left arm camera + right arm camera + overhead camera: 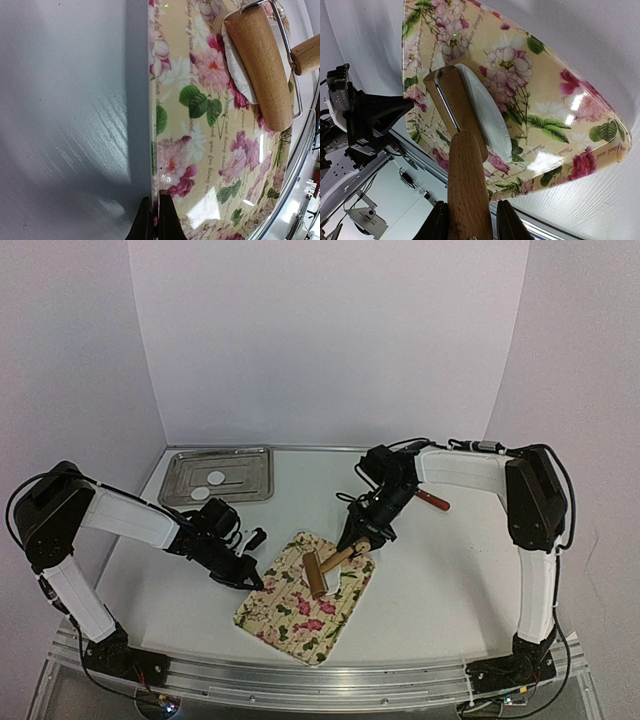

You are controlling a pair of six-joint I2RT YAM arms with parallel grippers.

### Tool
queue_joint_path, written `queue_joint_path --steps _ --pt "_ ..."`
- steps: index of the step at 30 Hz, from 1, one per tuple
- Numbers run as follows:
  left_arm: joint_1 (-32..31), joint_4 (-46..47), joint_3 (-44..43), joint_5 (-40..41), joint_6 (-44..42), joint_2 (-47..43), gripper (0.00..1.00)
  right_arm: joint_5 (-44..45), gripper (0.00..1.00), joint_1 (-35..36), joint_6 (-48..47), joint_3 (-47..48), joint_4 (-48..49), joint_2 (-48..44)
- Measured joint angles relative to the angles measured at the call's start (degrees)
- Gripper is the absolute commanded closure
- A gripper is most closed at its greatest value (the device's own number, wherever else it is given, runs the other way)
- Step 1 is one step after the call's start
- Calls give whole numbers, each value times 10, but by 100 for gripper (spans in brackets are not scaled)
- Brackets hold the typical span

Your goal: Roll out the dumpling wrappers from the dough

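**Rolling station, overhead and wrist views.** The wooden handle (467, 185) of a rolling pin (454, 107) is clamped between the fingers of the right gripper (470, 231), one finger on each side of it. Straight ahead of these fingers, one of the dumpling wrappers (487, 117) is seen as a flat white disc. It is partly covered by the pin's barrel and is laid on a floral mat (555, 110).

The fingers of the left gripper (152, 227) are pressed together, with one edge of the mat pinched between them. Seen from these fingers, the pin and the disc lie ahead and to the right, well apart from the tips.

Two more such discs (216, 477) are placed apart from one another in a metal tray (250, 462), well beyond the left fingers. A red-handled tool (433, 500) is laid on the table (450, 580), back from the right fingers and just beside that arm's forearm.
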State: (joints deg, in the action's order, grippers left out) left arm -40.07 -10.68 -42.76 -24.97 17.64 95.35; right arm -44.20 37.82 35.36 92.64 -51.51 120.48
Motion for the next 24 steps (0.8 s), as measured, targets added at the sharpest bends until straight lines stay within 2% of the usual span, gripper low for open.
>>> queue_joint_path --steps 24 --pt "0 2 0 0 4 1 100 -22 100 6 7 20 3 26"
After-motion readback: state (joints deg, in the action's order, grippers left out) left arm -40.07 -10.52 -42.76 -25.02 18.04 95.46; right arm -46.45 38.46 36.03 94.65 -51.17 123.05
